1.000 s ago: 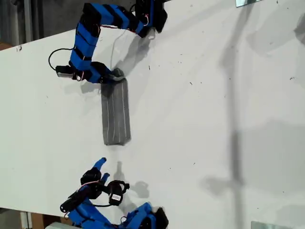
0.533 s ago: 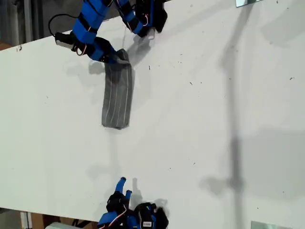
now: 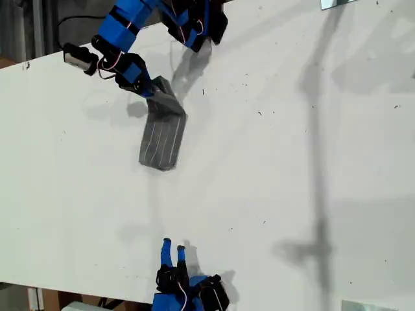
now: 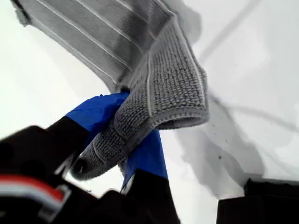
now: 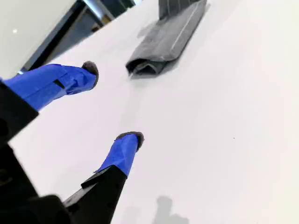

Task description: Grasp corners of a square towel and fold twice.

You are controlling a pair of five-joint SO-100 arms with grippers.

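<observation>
The grey striped towel [image 3: 162, 136] lies folded into a narrow strip on the white table [image 3: 292, 162], towards the exterior view's upper left. Its far end is lifted off the table, and my first gripper [image 3: 155, 91] is shut on that end. The first wrist view shows the towel's [image 4: 159, 88] doubled corners pinched between the blue fingers [image 4: 145, 154]. My second gripper [image 3: 174, 246] sits open near the table's front edge in the exterior view, well apart from the towel's [image 5: 166, 39] near end. Nothing is between its blue fingertips [image 5: 128, 140].
The first arm's base [image 3: 198, 23] stands at the top of the exterior view, the second arm's base [image 3: 188, 295] at the bottom. Dark shadows cross the table at the exterior view's right.
My first gripper has lifted the towel's far end and carried it up and back, so the towel has slid and its near end moved away. My second arm has drawn back toward its base.
</observation>
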